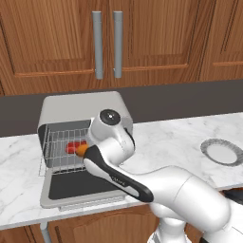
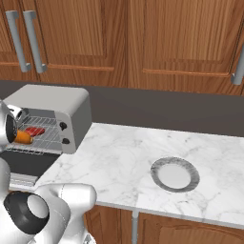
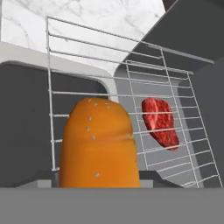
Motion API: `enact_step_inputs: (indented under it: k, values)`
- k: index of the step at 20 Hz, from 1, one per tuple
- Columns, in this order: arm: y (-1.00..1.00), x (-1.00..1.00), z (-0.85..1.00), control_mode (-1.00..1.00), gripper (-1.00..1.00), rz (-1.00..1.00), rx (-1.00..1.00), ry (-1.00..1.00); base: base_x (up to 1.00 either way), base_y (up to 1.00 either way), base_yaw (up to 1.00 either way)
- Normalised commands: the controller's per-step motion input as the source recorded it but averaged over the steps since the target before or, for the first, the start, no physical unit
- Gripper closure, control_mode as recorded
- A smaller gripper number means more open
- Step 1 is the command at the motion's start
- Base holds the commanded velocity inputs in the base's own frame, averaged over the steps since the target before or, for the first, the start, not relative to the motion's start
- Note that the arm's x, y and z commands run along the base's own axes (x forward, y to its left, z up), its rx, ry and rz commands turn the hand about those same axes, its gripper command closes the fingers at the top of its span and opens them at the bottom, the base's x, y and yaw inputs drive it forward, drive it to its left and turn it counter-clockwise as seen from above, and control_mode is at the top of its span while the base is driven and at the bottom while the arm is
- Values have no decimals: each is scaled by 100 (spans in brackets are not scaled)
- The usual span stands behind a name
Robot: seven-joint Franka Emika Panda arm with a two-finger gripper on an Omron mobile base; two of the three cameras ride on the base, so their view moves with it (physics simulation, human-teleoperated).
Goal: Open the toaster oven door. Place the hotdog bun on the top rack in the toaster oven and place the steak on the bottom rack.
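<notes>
Nearest the hand camera, the hotdog bun (image 3: 99, 144) fills the lower middle of the hand view, its long axis running away from the gripper toward the oven, rounded far end uppermost in that view; its near end is cut off by the bottom of the picture, and the gripper's fingers show there, one on each side of it. From the left base view the gripper itself is hidden behind the arm's wrist, so only an orange tip of the bun (image 1: 81, 150) pokes out at the mouth of the toaster oven (image 1: 85, 111), pointing left and slightly down into the opening. The bun hangs off the end of the hand with nothing under it, so the gripper appears to be clamped on it, though the contact is not visible. Below it the toaster oven door (image 1: 76, 187) lies folded down flat on the marble counter (image 1: 190, 137). In the right base view the bun (image 2: 24, 137) sits just in front of the wire shelves. Beyond it, the steak (image 3: 160, 122) lies flat on a wire rack (image 3: 131, 113) inside the cavity; which shelf is hard to tell. Farther right on the counter, well apart, sits a grey plate (image 2: 175, 175).
</notes>
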Motion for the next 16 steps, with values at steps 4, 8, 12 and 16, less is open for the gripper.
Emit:
enact_step_inputs:
  k: [4,8,12,16]
  values:
    - [11,11,-19,-100,100,-8,0,0,0,0,0]
    - [6,9,-17,-100,100,-8,0,0,0,0,0]
    - [5,5,-19,-100,100,-7,0,0,0,0,0]
    - [1,7,-10,-100,100,-4,0,0,0,0,0]
